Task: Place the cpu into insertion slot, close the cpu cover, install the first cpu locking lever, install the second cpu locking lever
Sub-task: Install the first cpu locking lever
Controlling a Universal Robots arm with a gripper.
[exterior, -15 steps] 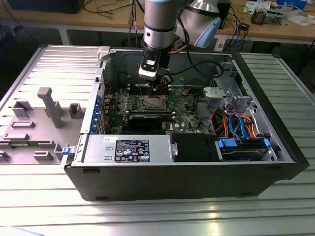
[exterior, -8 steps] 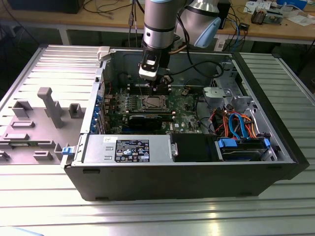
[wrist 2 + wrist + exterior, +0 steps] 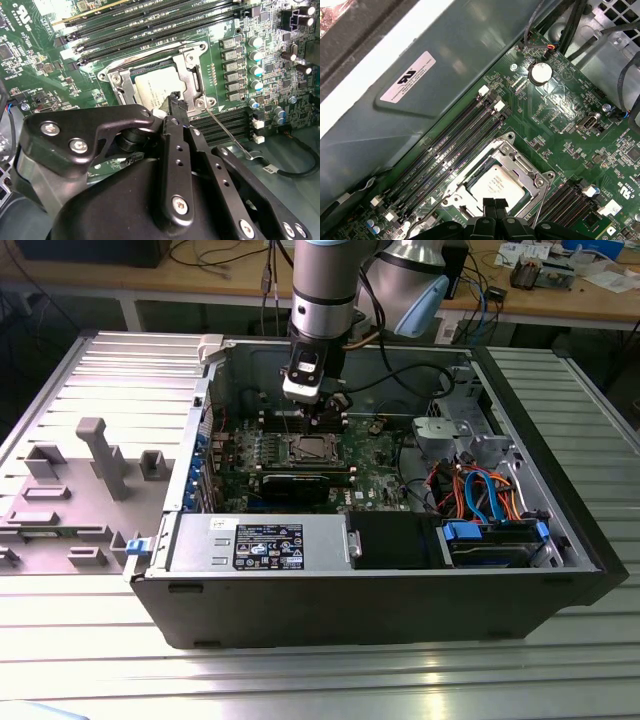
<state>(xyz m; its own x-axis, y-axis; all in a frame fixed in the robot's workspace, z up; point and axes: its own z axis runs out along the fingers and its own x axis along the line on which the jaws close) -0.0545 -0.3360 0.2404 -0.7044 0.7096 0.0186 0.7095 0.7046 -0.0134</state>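
Fingertips point(image 3: 492, 206) of the clenched end effector point(image 3: 175, 103) hover over the covered cpu point(image 3: 496, 186), memory slots point(image 3: 455, 145) alongside.

This is an electronics lab or robotics workshop — the signs are all around. An opened black desktop computer case point(image 3: 380, 600) lies on its side on a ribbed silver aluminium-profile work table point(image 3: 330, 680), its green motherboard point(image 3: 300, 455) bared directly under the jaws of the grey-and-blue robot arm point(image 3: 325, 285). Beside the case, well away from the jaws toward the exterior view's left, sits a grey plastic fixture plate with upright blocks point(image 3: 70, 490) — jig tooling, not household goods. Beyond the arm runs a long wooden workbench point(image 3: 560, 295) strewn with loose black cables point(image 3: 215, 255) and small devices.
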